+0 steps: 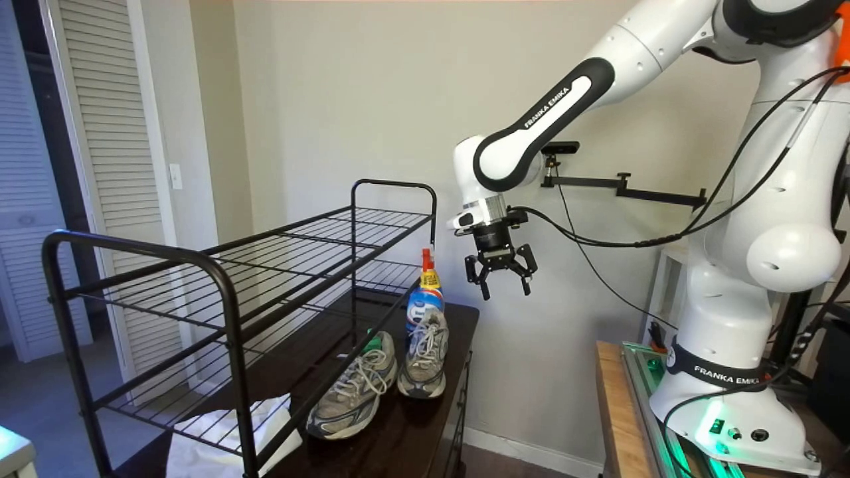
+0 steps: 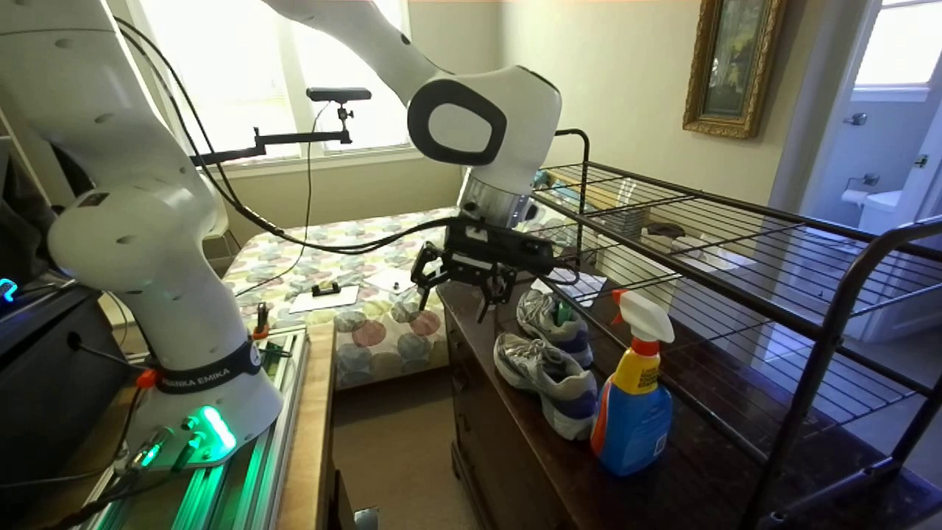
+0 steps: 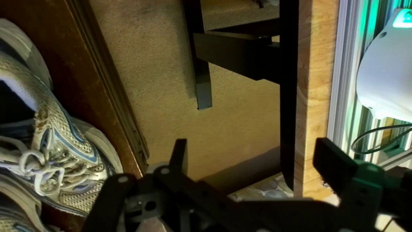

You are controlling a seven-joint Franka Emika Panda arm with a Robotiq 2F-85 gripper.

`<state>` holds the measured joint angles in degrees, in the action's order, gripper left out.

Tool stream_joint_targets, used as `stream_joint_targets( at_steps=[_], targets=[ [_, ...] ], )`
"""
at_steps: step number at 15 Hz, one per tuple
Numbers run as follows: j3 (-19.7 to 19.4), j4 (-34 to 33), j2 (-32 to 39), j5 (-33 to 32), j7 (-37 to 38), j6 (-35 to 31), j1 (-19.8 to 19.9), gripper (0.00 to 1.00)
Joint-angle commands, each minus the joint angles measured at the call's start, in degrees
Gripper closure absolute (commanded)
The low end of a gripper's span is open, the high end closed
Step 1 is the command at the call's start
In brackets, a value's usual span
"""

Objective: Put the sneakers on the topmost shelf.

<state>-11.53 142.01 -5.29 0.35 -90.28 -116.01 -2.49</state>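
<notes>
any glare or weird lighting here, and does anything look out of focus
In an exterior view, the window is blown out white; in both exterior views, the robot's base glows green; in the wrist view, the gripper looks nearly black and slightly soft, while a sneaker looks crisper.

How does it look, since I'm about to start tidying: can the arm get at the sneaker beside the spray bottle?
Probably yes: the claw hangs open and empty, and the sneaker sits outside the shoe rack, uncovered from above. The spray bottle close behind its heel could interfere.
</notes>
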Motion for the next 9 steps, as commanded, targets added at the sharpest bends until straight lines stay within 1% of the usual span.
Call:
stream_joint_targets(
  at_steps=[1, 3, 4, 5, 6, 8, 9],
  targets=[
    [2.38, -0.6, 0.79, 0.72, -1.9, 0.6, 2.34, 0.0],
    [2.72, -1.52, 1.95, 1.01, -3.18, 1.15, 2.41, 0.0],
    [3.24, 2.25, -0.88, 0.97, -2.59, -4.32, 2.34, 0.0],
    [3.44, 3.58, -1.04, 2.65, -2.51, -8.23, 2.64, 0.0],
    [3.64, 4.51, -0.34, 3.02, -2.09, -13.04, 2.87, 0.0],
    [3.66, 5.8, 1.34, 5.8, -4.69, -19.69, 3.11, 0.0],
    [3.54, 6.28, 2.05, 7.19, -4.93, -21.79, 3.21, 0.0]
  ],
)
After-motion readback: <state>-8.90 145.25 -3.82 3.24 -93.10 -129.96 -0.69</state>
